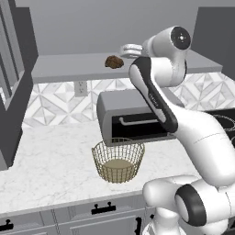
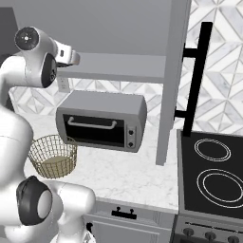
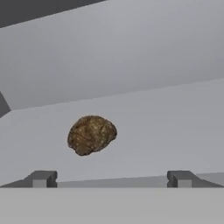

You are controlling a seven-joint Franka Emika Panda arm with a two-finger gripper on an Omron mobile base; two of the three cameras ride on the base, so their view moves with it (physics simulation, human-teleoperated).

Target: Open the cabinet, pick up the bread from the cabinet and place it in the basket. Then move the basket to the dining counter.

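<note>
The cabinet stands open, its left door point(image 1: 13, 69) swung out and its right door point(image 2: 172, 80) with a long black bar handle point(image 2: 195, 80) swung toward the stove. A small brown bread point(image 1: 114, 61) lies on the cabinet shelf point(image 1: 69, 69). My gripper point(image 1: 125, 50) hovers at shelf height just right of the bread, open and holding nothing. In the hand view the bread point(image 3: 91, 134) sits ahead, left of centre between the spread fingertips point(image 3: 41, 178). The gold wire basket point(image 1: 118, 160) stands empty on the marble worktop below. The dining counter is out of view.
A grey toaster oven point(image 1: 133, 117) sits on the worktop point(image 1: 50, 160) right behind the basket, under the shelf. A black stove top point(image 2: 213, 171) lies to the right. Grey drawers with black handles point(image 1: 103, 209) run along the worktop's front.
</note>
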